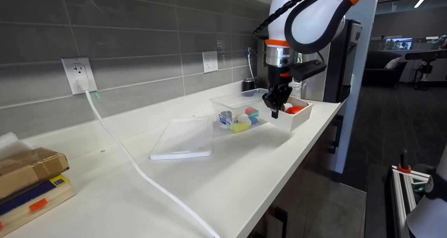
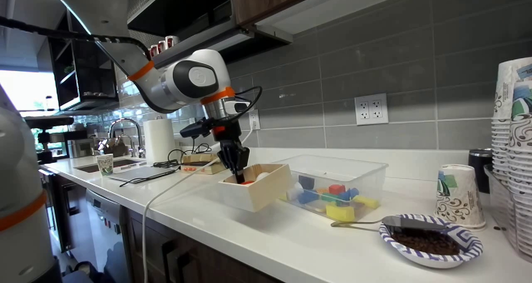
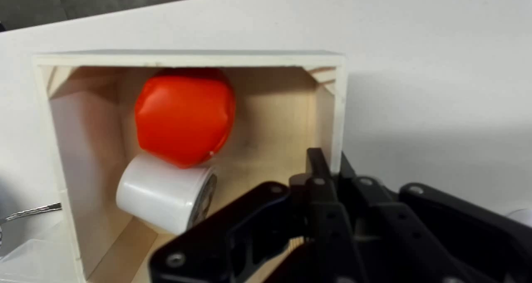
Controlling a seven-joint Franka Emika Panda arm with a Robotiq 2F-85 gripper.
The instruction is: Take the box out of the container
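The box, a pale open wooden box (image 1: pixel 301 116), is tilted in the air above the counter in both exterior views (image 2: pixel 259 187). In the wrist view its rim (image 3: pixel 191 59) frames a red object (image 3: pixel 185 119) and a white cup (image 3: pixel 160 193) inside. My gripper (image 1: pixel 275 114) is shut on one wall, with a fingertip on each side, as the wrist view (image 3: pixel 333 163) shows. The container, a clear bin (image 2: pixel 332 168), stands beside the box towards the backsplash and holds several coloured blocks. Its whitish lid (image 1: pixel 187 138) lies flat on the counter beside it.
A white cable (image 1: pixel 150 178) crosses the counter. Cardboard boxes (image 1: pixel 33 168) lie at its far end. A patterned bowl (image 2: pixel 432 249) with utensils, an upturned paper cup (image 2: pixel 459 195) and cup stacks (image 2: pixel 503 150) stand past the bin. The counter's front edge runs close to the box.
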